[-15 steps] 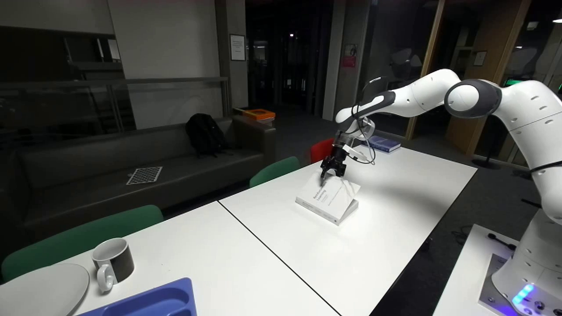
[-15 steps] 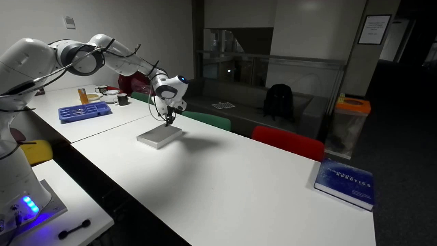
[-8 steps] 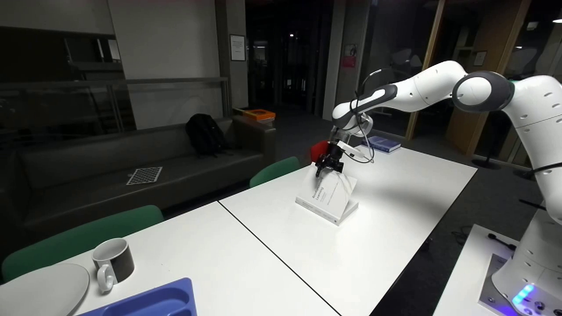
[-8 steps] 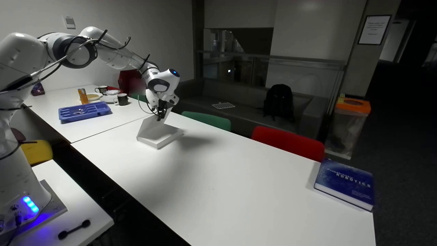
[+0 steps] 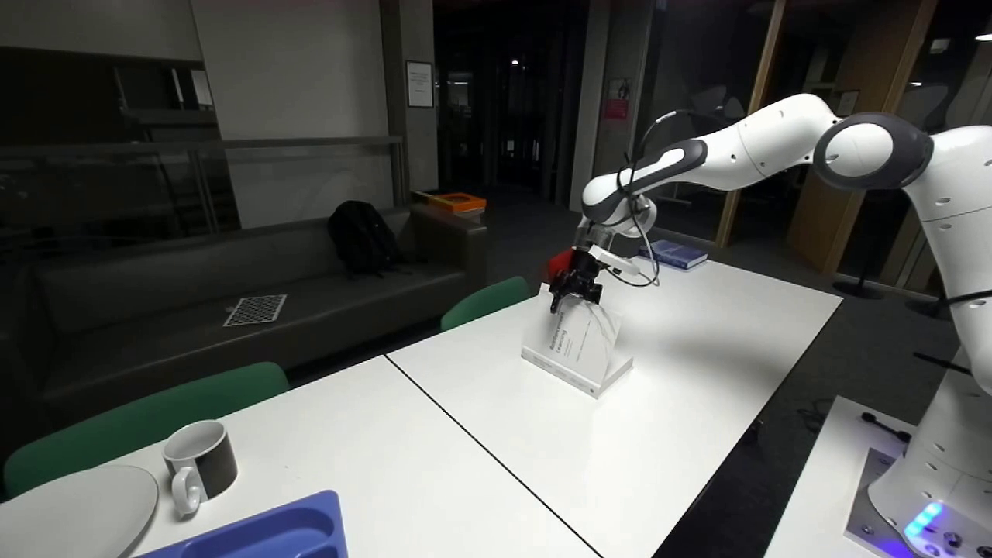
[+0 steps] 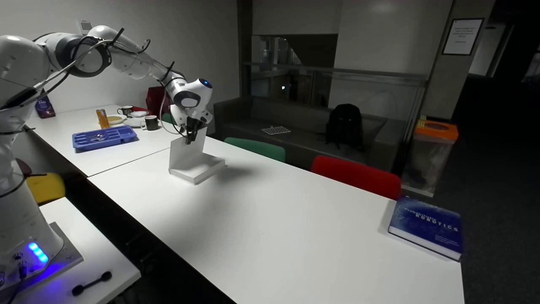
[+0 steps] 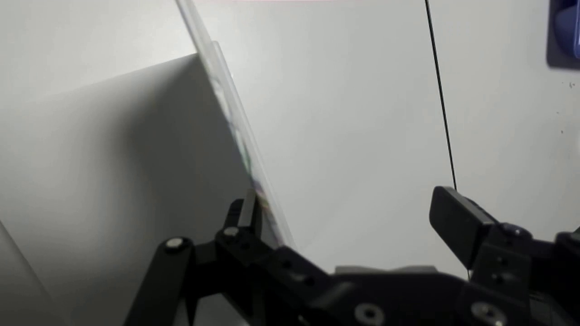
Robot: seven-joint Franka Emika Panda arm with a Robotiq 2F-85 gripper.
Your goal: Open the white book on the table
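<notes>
Brings the cover (image 6: 183,154) of the white book (image 5: 577,346) up from barely lifted a second ago to near upright now, in both exterior views. Leaves the page block (image 6: 203,166) unshifted on the table (image 6: 270,236), with the spine (image 5: 559,373) toward the seam (image 7: 439,83). Counts, by judgement, as more than half of the opening; probably needs a push on past upright, toward the seam, to lie flat. Could fall closed with a slip at this point.

Keeps the gripper (image 7: 346,210) spread wide and clamped on nothing, astride the cover: with one finger (image 7: 250,212) seemingly touching the page side, and the other well out over the table.

Among containers, beyond the seam, see the blue tray (image 6: 105,144), holding small shiny pieces (image 6: 98,137), perhaps cutlery. Near it, an upright mug (image 5: 217,469), pale inside, with the bottom out of sight. On the sofa (image 5: 333,298), a black backpack (image 6: 344,126), with contents hidden. By the sofa's end, a bin (image 6: 427,162) with an orange lid (image 6: 447,133), too dim inside for telling the contents.
</notes>
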